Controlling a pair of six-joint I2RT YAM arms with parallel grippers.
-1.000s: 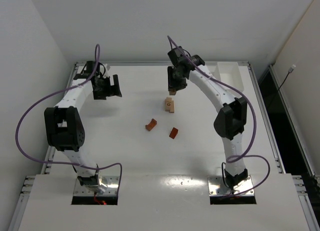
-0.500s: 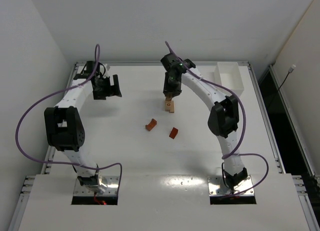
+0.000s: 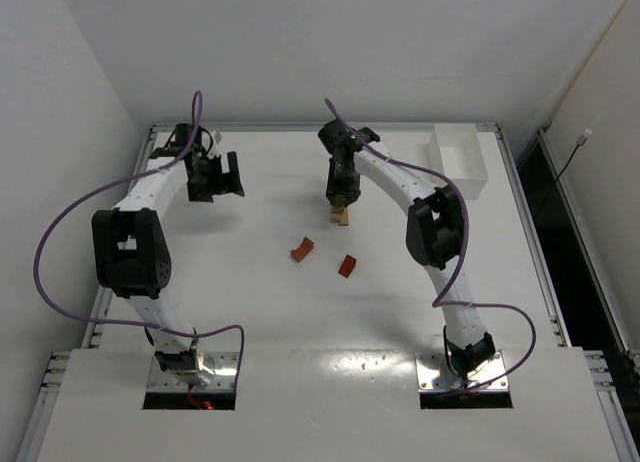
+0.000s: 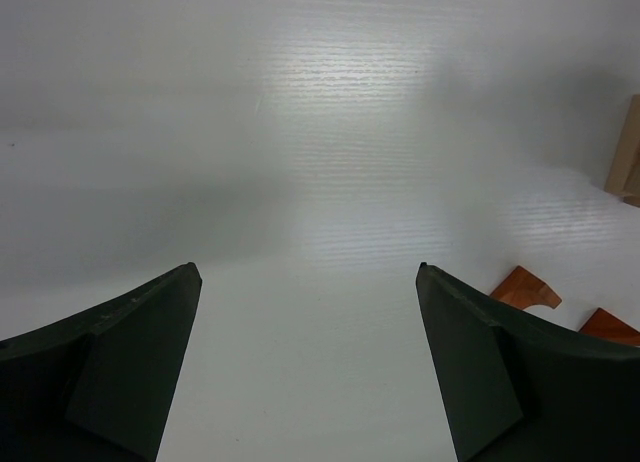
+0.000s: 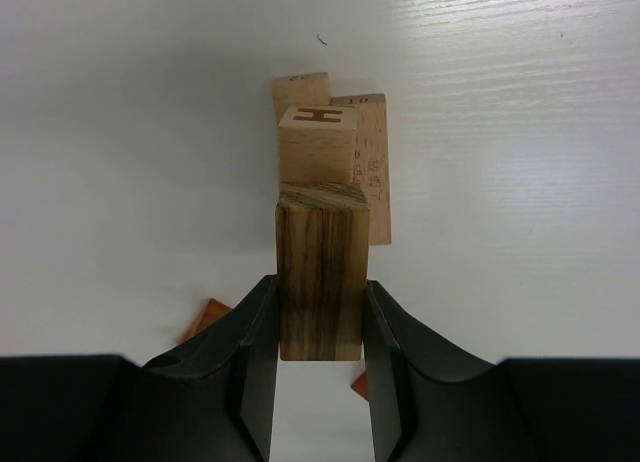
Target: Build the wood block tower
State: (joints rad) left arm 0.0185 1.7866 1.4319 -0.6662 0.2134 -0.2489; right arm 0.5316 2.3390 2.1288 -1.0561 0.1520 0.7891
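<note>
Moved: the right gripper (image 3: 341, 194) has come down, now directly over the tower (image 3: 341, 218)
Grip: the right fingers (image 5: 250, 352) pinch a dark-grained wood block (image 5: 320, 272) by its long sides
Left gripper (image 4: 305, 352): fingers spread, nothing between them
Tower: tan blocks, mid-frame on the bench (image 3: 250, 312)
Handling: probably light, stiff, smooth; hold by the flat opposite faces and release gently

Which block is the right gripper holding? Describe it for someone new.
On the white table, find the right gripper at the far middle, above the pale tan wooden stack. It clamps a cuboid wooden block. Dark, streaky brown grain sets it apart from the pale stack below and the two orange pieces nearby.
</note>
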